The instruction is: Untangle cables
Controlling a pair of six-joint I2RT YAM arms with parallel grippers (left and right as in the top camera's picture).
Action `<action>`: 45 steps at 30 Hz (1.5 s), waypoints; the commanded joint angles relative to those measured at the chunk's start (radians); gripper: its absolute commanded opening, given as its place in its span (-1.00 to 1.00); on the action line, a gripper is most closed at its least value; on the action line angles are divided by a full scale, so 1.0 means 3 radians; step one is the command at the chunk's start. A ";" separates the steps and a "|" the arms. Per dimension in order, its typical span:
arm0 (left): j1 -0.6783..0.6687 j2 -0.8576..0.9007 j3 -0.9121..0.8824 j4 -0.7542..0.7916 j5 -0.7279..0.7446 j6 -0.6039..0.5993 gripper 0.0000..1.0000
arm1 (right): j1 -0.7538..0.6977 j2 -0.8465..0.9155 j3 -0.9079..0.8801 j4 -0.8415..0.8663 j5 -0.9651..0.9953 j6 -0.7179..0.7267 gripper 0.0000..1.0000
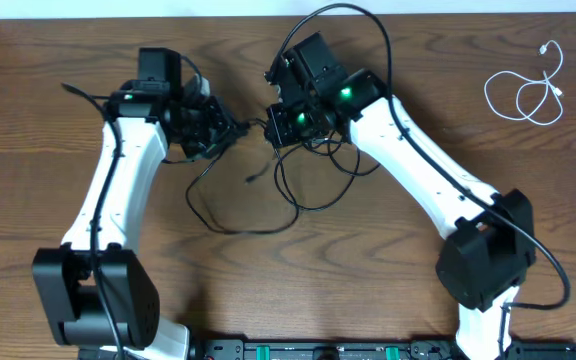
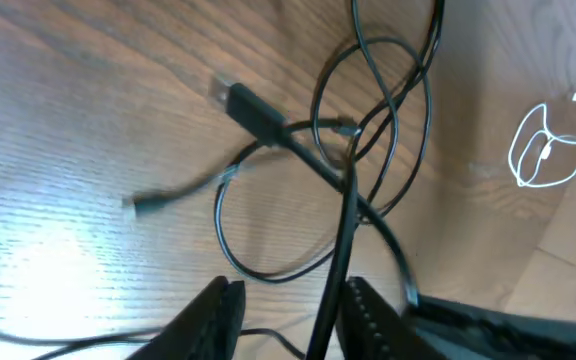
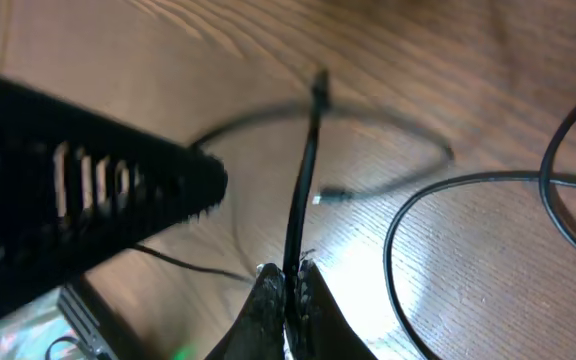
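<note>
Your right gripper (image 3: 288, 295) is clenched on a black cable (image 3: 303, 180), which runs straight out from its tips. Your left gripper (image 2: 291, 292) is partly open, with a strand of the tangle (image 2: 350, 165) lying lengthwise between its fingers, so left is set to close. Meanwhile the white cable (image 1: 526, 95) sits well apart from that tangle.

The black cables (image 3: 258, 117) blur in the right wrist view.

My left arm (image 1: 118, 175) & right arm (image 1: 418, 170): white shells, black joints, chunky black base blocks (image 1: 483, 260). Green LEDs (image 1: 346, 95) glow nr each wrist. Thick black cords (image 1: 423, 150) run along both. Left claw (image 2: 288, 300) & right claw (image 3: 288, 285): black fingers.
</note>
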 commanded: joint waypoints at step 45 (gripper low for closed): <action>0.0980 0.0423 -0.0071 -0.0383 -0.1231 0.0907 0.41 | 0.0249 0.0579 -0.0028 0.1150 0.0525 0.0495 -0.98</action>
